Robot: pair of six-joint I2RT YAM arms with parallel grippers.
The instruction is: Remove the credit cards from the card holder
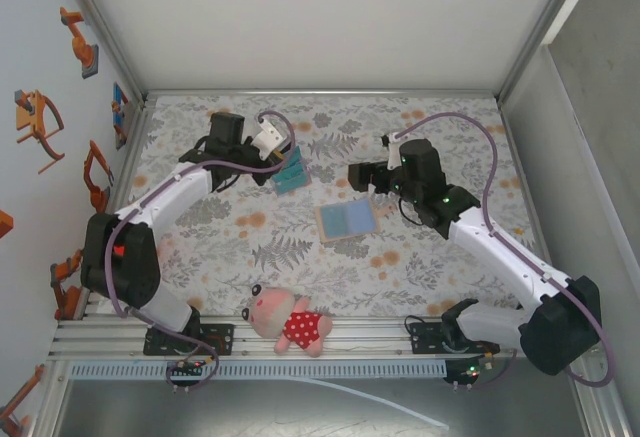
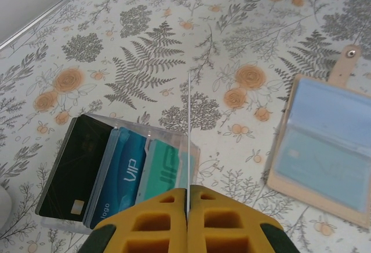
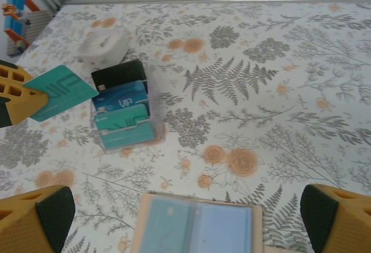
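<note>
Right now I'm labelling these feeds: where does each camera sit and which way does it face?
Top external: above and behind the bases, facing down on the table; left arm and right arm show.
Left wrist: on the left arm, faces down past the left gripper, shut on a teal card.
Right wrist: on the right arm, faces forward-down past the open right gripper.
Shared: both wrist views see the open card holder and card tray.

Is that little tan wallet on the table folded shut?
No: the card holder lies spread open, with both blue-grey inner faces turned up.
</note>
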